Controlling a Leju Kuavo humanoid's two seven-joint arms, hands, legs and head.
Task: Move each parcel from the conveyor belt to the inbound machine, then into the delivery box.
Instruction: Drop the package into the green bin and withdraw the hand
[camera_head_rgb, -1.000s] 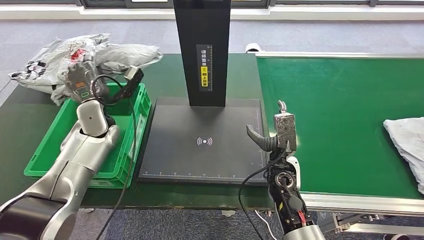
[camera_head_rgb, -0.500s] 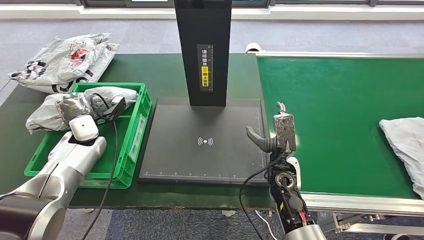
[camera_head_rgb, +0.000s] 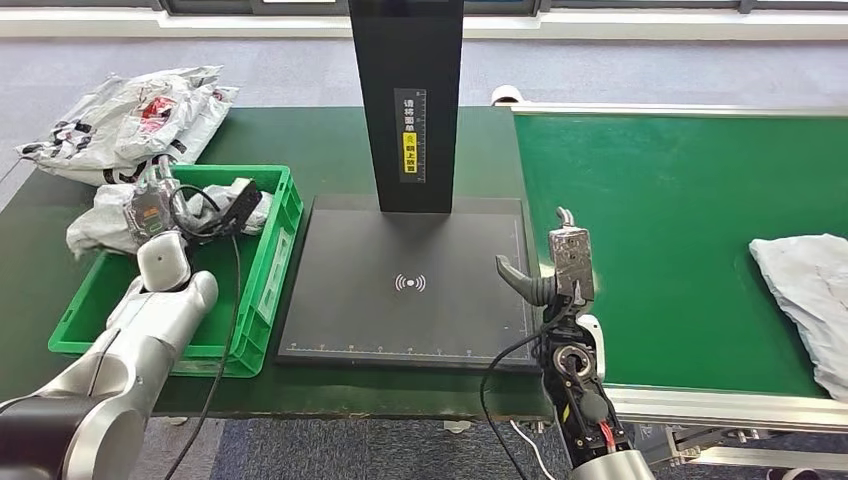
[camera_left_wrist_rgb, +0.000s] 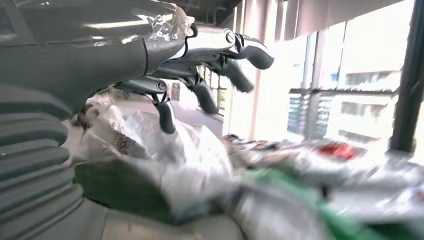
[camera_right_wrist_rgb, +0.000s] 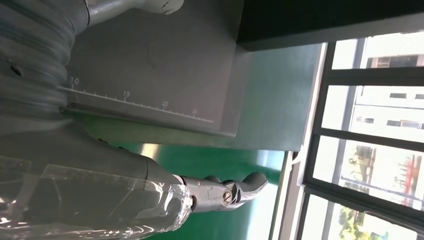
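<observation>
The left hand (camera_head_rgb: 150, 207) is hovering open-fingered over a grey parcel (camera_head_rgb: 105, 222) in the green box (camera_head_rgb: 270, 262); the right hand (camera_head_rgb: 560, 265) is waiting empty, fingers apart, beside the scanner pad (camera_head_rgb: 410, 285).

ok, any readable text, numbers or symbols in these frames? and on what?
"10", "15", "20": ruler on the scanner plate edge, right wrist view.
Wireless-wave symbol: plate centre, no words.
Label on the black post: Chinese characters, too small to read.
Print on the parcels: blurred.

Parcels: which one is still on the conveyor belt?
The pale grey parcel at the far right, lying on the green conveyor belt. The others are in the green crate or piled behind it.
</observation>
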